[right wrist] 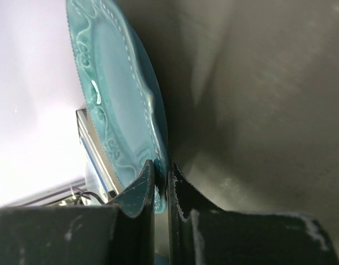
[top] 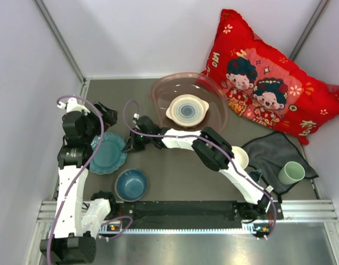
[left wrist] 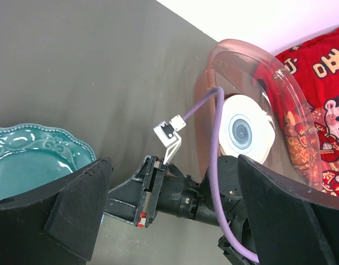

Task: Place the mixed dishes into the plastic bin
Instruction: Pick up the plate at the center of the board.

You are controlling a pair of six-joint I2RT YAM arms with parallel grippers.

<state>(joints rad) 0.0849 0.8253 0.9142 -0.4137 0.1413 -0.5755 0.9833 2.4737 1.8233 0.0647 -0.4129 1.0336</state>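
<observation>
- Six dishes: one ringed plate (top: 187, 109) lies inside the round translucent bin (top: 158, 91), five outside.
- One scalloped, glossy teal plate (right wrist: 111, 83): right gripper (right wrist: 161, 182) clamped on its rim.
- Left gripper (left wrist: 175, 161): jaws wide apart, empty.
- One blue bowl (top: 131, 184); one green cup (top: 291, 173) on cloth (top: 271, 152).

We see the teal scalloped plate (top: 107, 153) at the left, its right rim pinched in the right gripper (right wrist: 161, 171). Just in front sits the blue bowl (top: 131, 184), upright. The blue-ringed white handled plate (top: 186, 109) lies inside the translucent pinkish plastic bin (top: 158, 89). Far right, the pale green cup (top: 291, 173) stands upright; the cream-white bowl (top: 240, 157) is half hidden.
</observation>
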